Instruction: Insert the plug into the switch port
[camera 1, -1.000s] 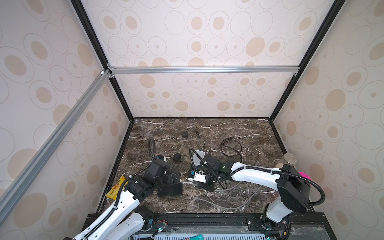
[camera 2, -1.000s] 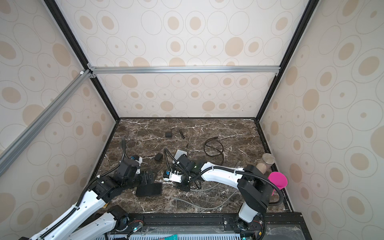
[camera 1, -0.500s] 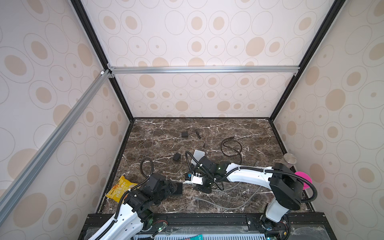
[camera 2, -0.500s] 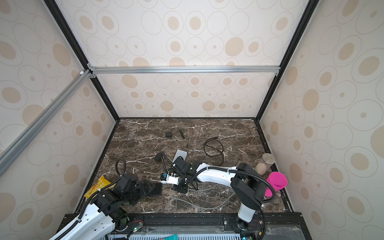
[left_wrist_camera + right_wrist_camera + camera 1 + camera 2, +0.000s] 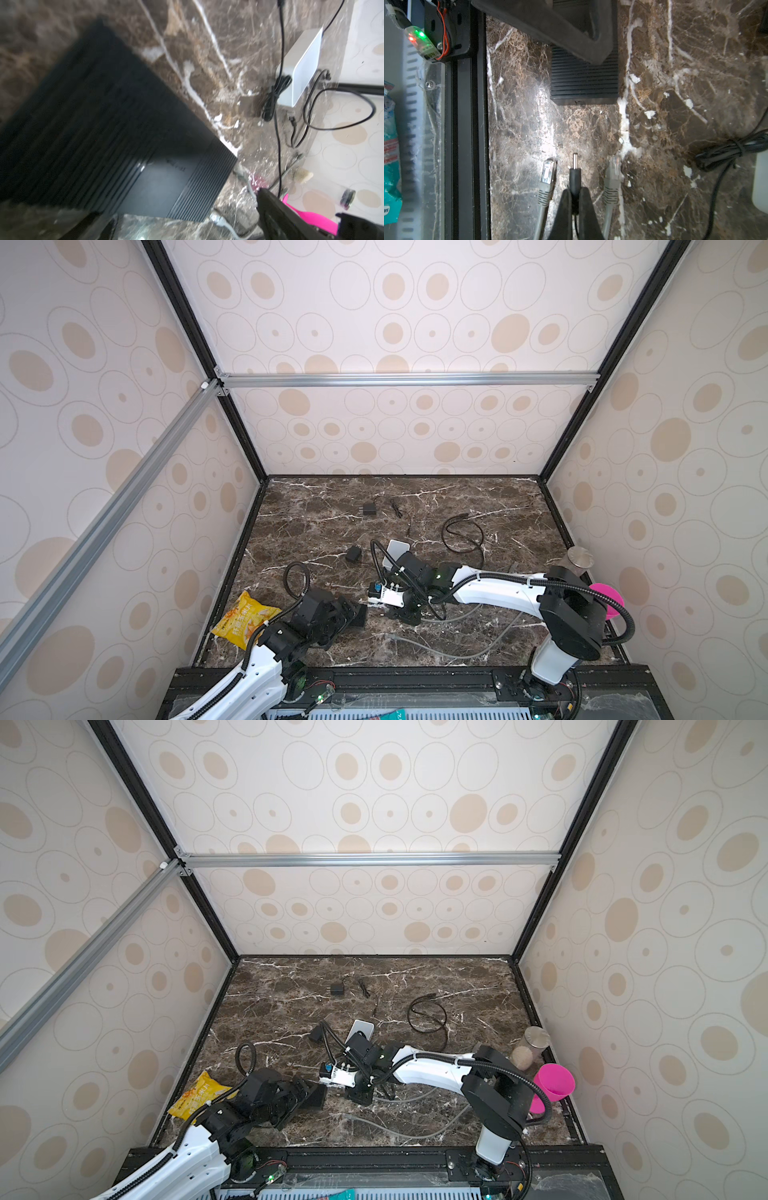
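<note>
- The left claw had pulled back toward the near edge, baring a yellow bag, and its jaws had spread.
- The plug sat pinched tight in the right claw, its tip aimed at the switch, with bare table between them.
- The switch lay flat, just left of the right claw in both top views.
- The left claw gaped wide at the switch's other end, one finger over its top.
- Two grey cable ends flanked the plug.
- Further back were a white box and a black cable loop.
- A pink cup stood far right.
</note>
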Available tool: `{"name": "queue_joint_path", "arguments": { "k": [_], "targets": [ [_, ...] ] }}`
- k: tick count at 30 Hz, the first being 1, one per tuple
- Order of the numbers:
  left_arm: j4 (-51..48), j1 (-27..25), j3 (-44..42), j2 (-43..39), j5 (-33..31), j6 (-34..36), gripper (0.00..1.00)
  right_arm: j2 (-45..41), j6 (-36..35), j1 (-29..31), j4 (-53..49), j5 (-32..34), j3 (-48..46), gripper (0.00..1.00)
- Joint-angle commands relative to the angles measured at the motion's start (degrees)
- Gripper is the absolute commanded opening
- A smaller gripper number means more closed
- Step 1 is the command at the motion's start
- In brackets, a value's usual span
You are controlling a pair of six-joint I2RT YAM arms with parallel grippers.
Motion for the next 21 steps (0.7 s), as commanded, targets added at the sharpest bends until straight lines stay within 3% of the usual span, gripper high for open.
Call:
{"name": "queue_joint_path", "arguments": {
  "k": [1, 7, 12, 16, 21],
  "targets": [
    [1.4, 2.07, -0.11, 1.74, -4.9, 1.25, 0.98, -0.92, 0.1, 0.49, -1.53, 0.04, 0.69, 0.0],
    [2.4, 6.12, 0.5, 3.61, -1.44, 5.29, 0.98, -0.16, 0.32, 0.54, -2.52, -0.5, 1.64, 0.0],
    [-6.87, 10.4, 6.61, 4.74, -3.82, 13.71, 0.98, 1.7, 2.91, 0.98, -1.23, -1.23, 2.61, 0.0],
    [-11.39, 16.53, 11.22, 10.72, -3.27, 24.99, 0.86, 2.88, 6.89, 1.61, 1.32, -2.11, 2.65, 0.0],
    [-12.37, 19.06, 17.92, 17.57, -5.5, 31.79, 0.75, 3.83, 12.12, 2.01, 4.54, -2.51, 1.89, 0.0]
  ]
}}
